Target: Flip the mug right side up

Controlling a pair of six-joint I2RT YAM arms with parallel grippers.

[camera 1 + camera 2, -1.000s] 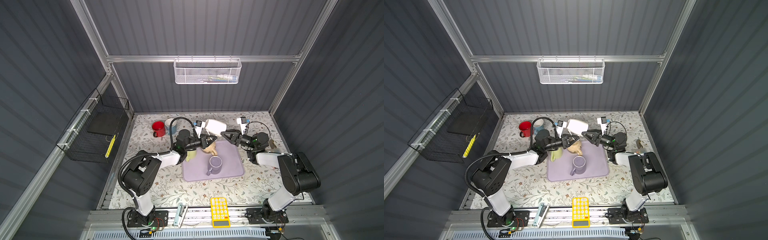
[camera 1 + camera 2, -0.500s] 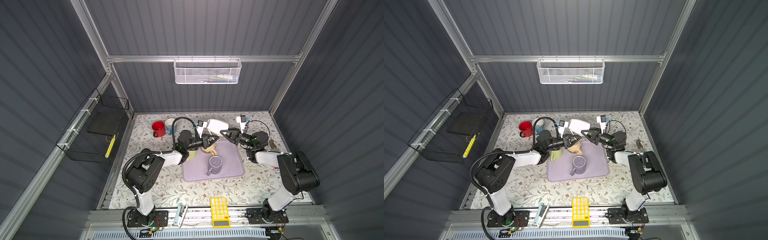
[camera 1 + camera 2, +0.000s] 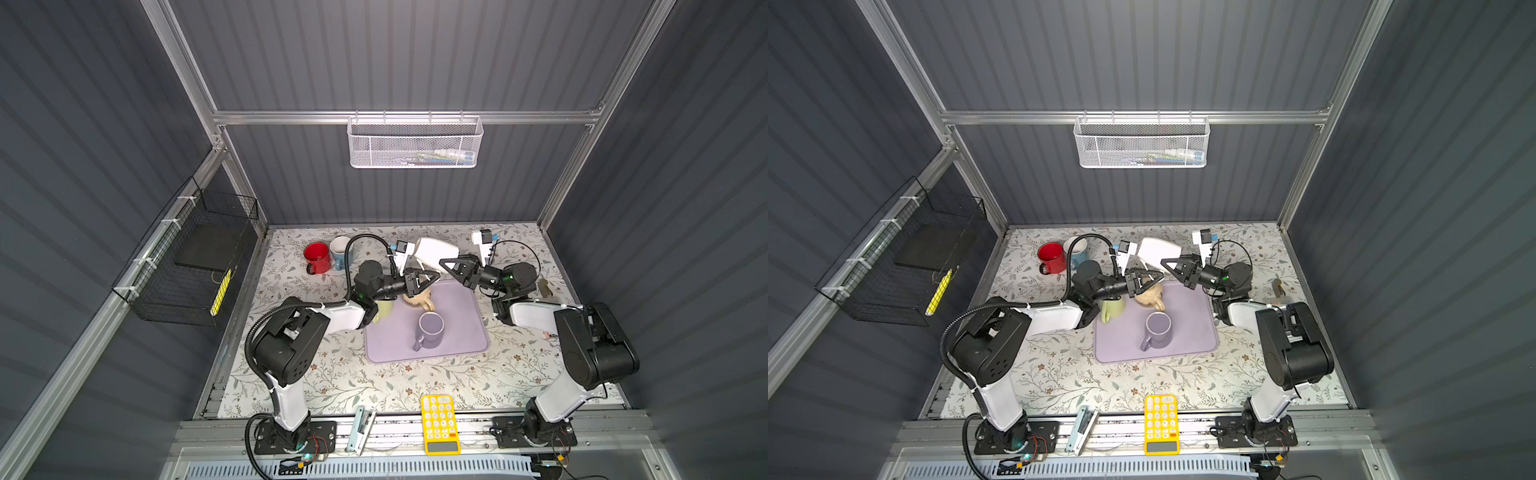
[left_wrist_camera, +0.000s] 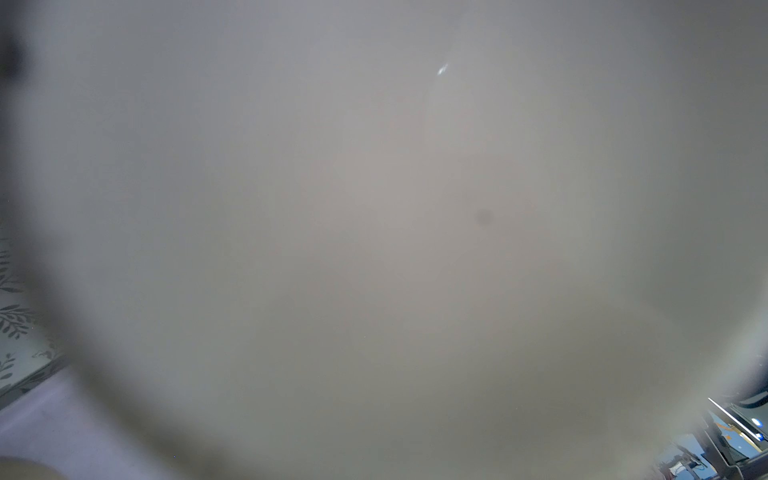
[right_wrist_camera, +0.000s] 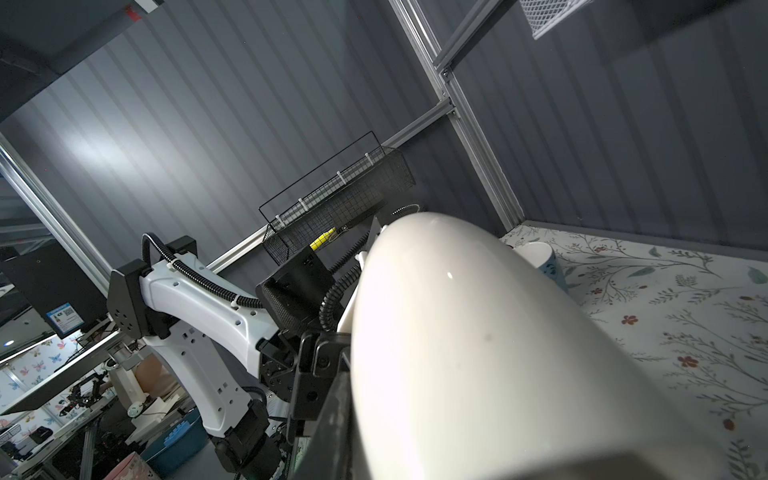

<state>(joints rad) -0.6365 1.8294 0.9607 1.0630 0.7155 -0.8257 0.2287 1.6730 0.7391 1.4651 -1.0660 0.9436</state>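
A white mug (image 3: pixel 436 249) (image 3: pixel 1158 249) hangs on its side in the air above the back edge of the purple mat (image 3: pixel 465 332). My left gripper (image 3: pixel 434 277) (image 3: pixel 1158 276) reaches it from the left and is shut on it. The mug's pale wall (image 4: pixel 374 208) fills the left wrist view and hides those jaws. My right gripper (image 3: pixel 444 262) (image 3: pixel 1165 262) comes in from the right and is shut on the mug too. In the right wrist view, one dark finger (image 5: pixel 332 415) lies against the mug's side (image 5: pixel 478 353).
On the mat stand a purple mug (image 3: pixel 430 328) and a beige pot (image 3: pixel 417 299); a green mug (image 3: pixel 384 309) sits at its left edge. Red (image 3: pixel 318 255) and blue-white (image 3: pixel 340 249) mugs are at the back left. A yellow calculator (image 3: pixel 439 424) and a stapler (image 3: pixel 361 428) lie at the front.
My right gripper has moved a little left to the mug and its jaws have closed. The left gripper and the mug have moved a little right.
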